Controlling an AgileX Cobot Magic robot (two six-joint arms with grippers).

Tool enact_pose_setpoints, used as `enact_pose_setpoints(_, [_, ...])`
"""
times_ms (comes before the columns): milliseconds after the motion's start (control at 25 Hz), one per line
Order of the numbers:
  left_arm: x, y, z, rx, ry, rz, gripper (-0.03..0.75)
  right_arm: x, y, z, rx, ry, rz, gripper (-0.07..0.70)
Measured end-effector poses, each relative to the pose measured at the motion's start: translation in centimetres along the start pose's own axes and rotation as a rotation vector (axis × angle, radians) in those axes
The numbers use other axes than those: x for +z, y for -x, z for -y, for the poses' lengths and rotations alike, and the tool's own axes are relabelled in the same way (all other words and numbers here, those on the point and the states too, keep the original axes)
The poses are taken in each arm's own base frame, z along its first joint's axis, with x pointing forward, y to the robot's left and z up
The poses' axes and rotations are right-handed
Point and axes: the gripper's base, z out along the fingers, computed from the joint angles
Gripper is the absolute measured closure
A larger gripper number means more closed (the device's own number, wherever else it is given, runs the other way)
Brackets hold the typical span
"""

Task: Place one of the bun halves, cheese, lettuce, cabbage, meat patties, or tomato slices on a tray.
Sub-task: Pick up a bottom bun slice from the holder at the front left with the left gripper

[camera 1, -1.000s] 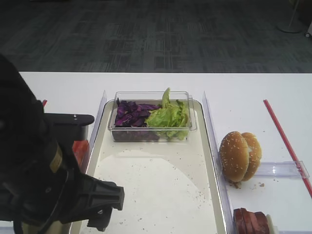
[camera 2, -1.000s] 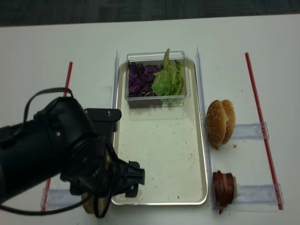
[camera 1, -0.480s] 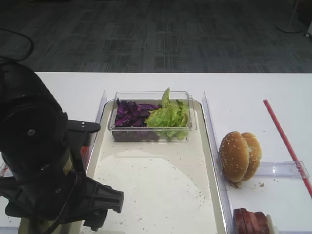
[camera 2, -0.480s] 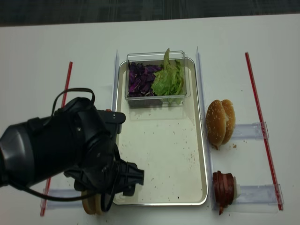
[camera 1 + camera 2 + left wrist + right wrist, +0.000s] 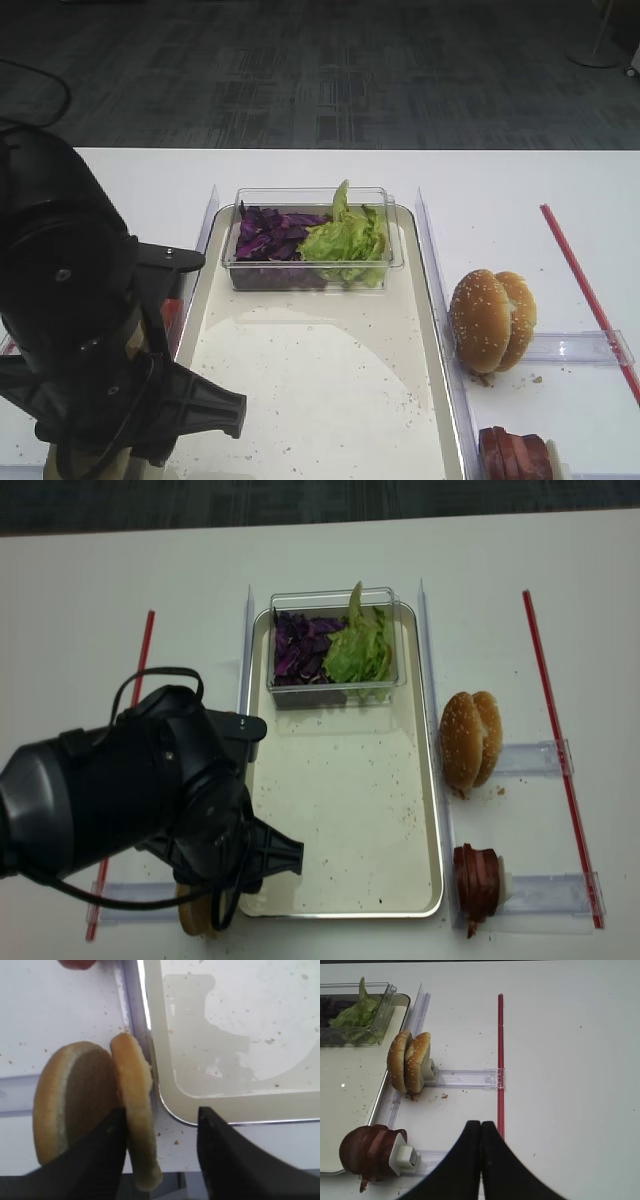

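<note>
Your target bun half (image 5: 137,1110) stands on edge just outside the tray's (image 5: 210,1105) near left corner, its crust nearly against the raised rim. A second flat half (image 5: 75,1100) stands right behind it, farther from the tray. Your left gripper (image 5: 160,1145) straddles the nearer half: one finger (image 5: 107,1145) sits between the two halves, the other (image 5: 220,1145) on the tray side with a clear gap to the bun. The jaws are partly open and not clamped on it.

Inside the tray, the floor is cream and crumb-speckled, and a clear tub (image 5: 310,240) at its far end holds purple cabbage (image 5: 268,232) beside green lettuce (image 5: 345,238). Off the tray's right side, two sesame bun halves (image 5: 470,740) stand on edge in a clear holder, and the meat patties (image 5: 475,880) stand nearer you on that same side.

Your right gripper (image 5: 480,1130) hovers over bare table right of the tray, beside a red strip (image 5: 500,1060), its fingers partly open and holding nothing.
</note>
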Motion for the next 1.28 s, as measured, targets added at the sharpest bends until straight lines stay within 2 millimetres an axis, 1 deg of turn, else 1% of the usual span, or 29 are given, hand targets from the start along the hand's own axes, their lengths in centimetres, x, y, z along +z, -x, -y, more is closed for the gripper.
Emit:
enact_pose_setpoints(480, [0.0, 0.0, -0.3, 0.005, 0.034, -0.002, 0.612, 0.0, 0.0, 0.0, 0.000, 0.000, 0.000, 0.267])
enact_pose_setpoints(600, [0.0, 0.0, -0.3, 0.006, 0.037, -0.002, 0.645, 0.0, 0.0, 0.0, 0.000, 0.000, 0.000, 0.267])
enact_pose_setpoints(960, [-0.1, 0.0, -0.4, 0.004, 0.037, -0.002, 0.661, 0.0, 0.0, 0.0, 0.000, 0.000, 0.000, 0.267])
enact_pose_setpoints(1280, [-1.5, -0.2, -0.8, -0.020, -0.001, 0.043, 0.666, 0.0, 0.0, 0.0, 0.000, 0.000, 0.000, 0.267])
